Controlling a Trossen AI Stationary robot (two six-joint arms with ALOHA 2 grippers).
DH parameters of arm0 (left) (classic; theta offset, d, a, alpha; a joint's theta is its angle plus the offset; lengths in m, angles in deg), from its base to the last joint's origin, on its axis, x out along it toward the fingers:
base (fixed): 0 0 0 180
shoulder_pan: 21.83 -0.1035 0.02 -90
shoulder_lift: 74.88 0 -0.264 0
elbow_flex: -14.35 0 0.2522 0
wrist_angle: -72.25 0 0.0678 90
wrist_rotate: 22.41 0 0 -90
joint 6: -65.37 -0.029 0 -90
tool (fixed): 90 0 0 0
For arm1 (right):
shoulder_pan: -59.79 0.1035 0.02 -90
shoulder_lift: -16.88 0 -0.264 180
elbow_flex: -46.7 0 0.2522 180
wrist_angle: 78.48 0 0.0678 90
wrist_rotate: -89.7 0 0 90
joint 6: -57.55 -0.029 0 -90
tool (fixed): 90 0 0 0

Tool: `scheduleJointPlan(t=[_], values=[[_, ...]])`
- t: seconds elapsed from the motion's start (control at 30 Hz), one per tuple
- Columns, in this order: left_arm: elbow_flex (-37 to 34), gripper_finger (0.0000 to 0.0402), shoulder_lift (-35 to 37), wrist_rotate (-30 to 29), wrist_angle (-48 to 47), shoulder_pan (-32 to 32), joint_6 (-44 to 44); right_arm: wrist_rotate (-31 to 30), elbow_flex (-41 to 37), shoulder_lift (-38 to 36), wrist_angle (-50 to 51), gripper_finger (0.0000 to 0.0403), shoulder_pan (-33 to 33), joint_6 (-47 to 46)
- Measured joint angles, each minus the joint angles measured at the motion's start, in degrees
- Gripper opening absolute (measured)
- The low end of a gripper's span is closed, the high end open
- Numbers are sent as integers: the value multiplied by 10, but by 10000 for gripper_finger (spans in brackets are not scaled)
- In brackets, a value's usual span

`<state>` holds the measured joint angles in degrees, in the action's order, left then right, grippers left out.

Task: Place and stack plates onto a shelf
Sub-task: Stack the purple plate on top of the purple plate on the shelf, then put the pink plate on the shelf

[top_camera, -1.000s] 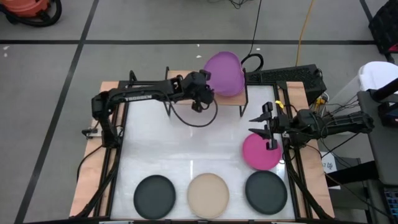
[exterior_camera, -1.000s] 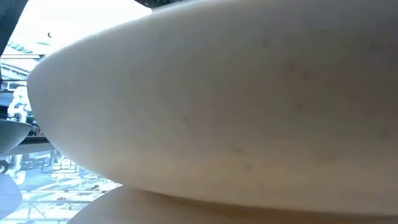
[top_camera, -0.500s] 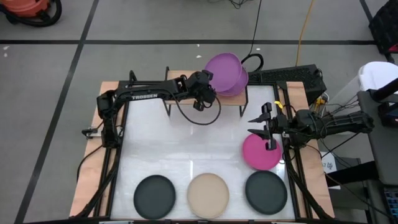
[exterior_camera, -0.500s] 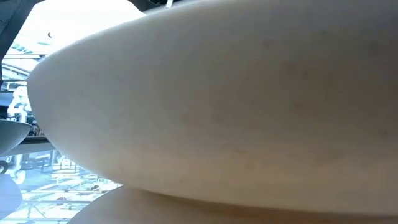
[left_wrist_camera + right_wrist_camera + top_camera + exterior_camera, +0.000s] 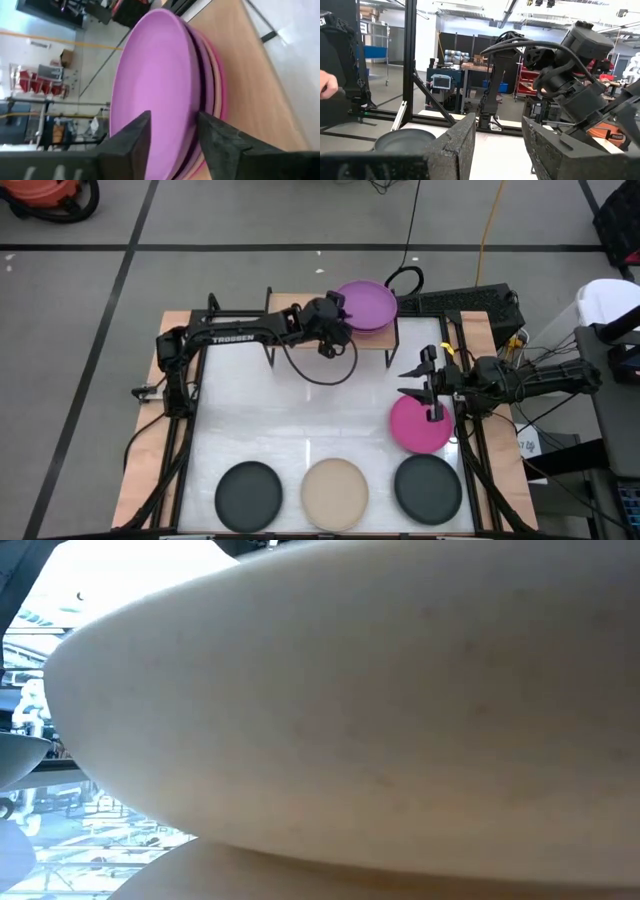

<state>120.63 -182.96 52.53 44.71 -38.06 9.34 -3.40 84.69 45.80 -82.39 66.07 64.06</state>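
High view: a purple plate (image 5: 366,304) is being released by the left claw (image 5: 338,332) atop the shelf (image 5: 300,308) stack; the right claw (image 5: 428,388) is held open.

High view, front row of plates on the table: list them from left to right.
black plate on the left → beige plate → black plate on the right

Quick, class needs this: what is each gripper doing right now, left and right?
Left gripper: opening to let go of the purple plate, atop the stack on the shelf.
Right gripper: open, holding nothing, above the magenta plate.
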Motion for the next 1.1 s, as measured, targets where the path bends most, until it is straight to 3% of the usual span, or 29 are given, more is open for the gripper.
scheduleJointPlan(t=[0.13, 0.27, 0.6, 0.7, 0.93, 1.1], values=[[0, 196, 10, -42, 5, 9, 35, 0, 0, 0, 11, 141, 0, 0], [0, 205, 40, -47, 4, 22, 99, 0, 0, 0, 22, 141, 0, -4], [-22, 206, 141, 1, -18, 46, 291, -1, 0, 0, 64, 141, 0, -18], [-78, 207, 168, 1, 33, 52, 312, -20, 0, -1, 73, 141, 0, -19], [-267, 207, 215, 2, 268, 55, 373, -144, 0, -7, 115, 141, 0, -32], [-396, 207, 245, 2, 446, 68, 421, -163, 31, 3, 145, 141, 0, -47]])
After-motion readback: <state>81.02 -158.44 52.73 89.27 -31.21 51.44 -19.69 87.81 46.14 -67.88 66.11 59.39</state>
